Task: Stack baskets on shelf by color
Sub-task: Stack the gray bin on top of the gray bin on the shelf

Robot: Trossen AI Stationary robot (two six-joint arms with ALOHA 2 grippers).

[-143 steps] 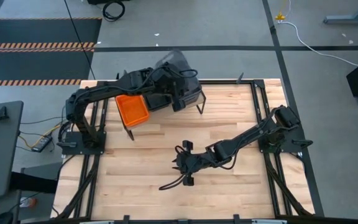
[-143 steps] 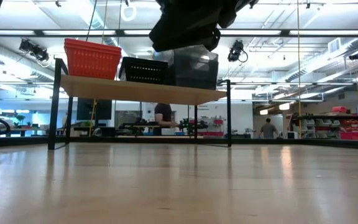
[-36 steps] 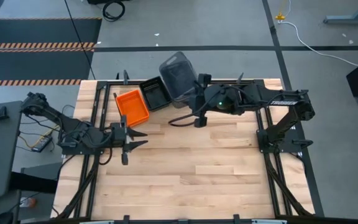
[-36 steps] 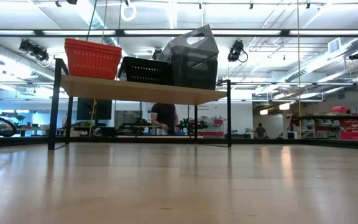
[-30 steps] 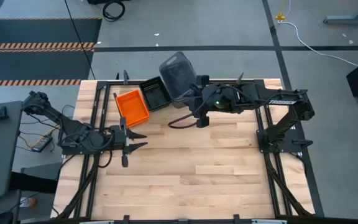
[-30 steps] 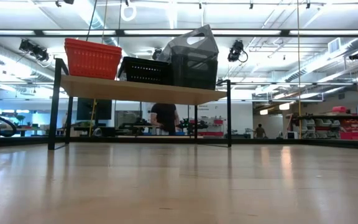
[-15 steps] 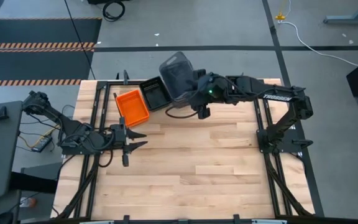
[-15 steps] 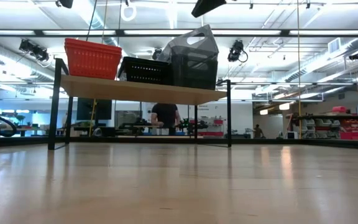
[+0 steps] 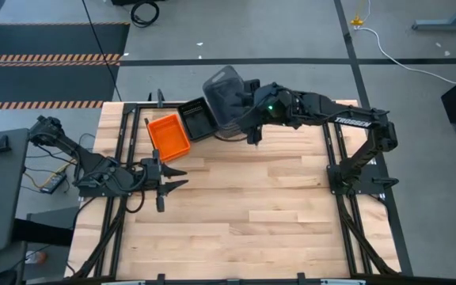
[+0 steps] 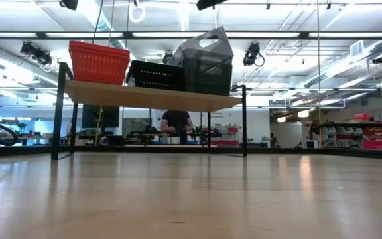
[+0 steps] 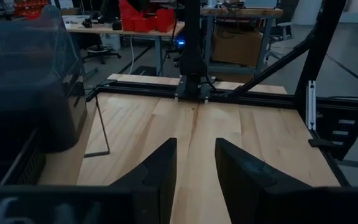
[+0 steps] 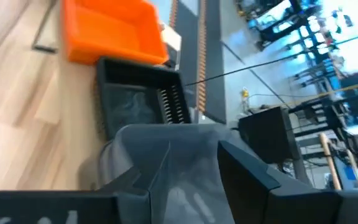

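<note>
On the shelf (image 10: 152, 96) stand three stacks. The orange baskets (image 9: 169, 136) are at its left end, the black baskets (image 9: 198, 120) in the middle and the grey baskets (image 9: 225, 96) at its right end. The top grey basket (image 10: 207, 43) sits tilted on the stack below it, its left side lower. My right gripper (image 12: 194, 168) hovers open above the right end of the grey stack (image 12: 166, 146), pointing along the shelf toward the orange baskets (image 12: 114, 28). My left gripper (image 9: 170, 176) waits open at the table's left side, well above the tabletop.
The shelf's thin black legs (image 10: 245, 119) stand on the slatted tabletop (image 9: 244, 214), whose near half shows bare wood. Black frame rails (image 9: 335, 170) run along both sides of the table. A person (image 10: 174, 123) stands far behind the table.
My right arm has swung toward the table's far edge and risen, bringing its gripper from over the middle of the table up over the grey stack. The baskets have kept still, and my left arm has drawn back from the shelf to the table's left side.
</note>
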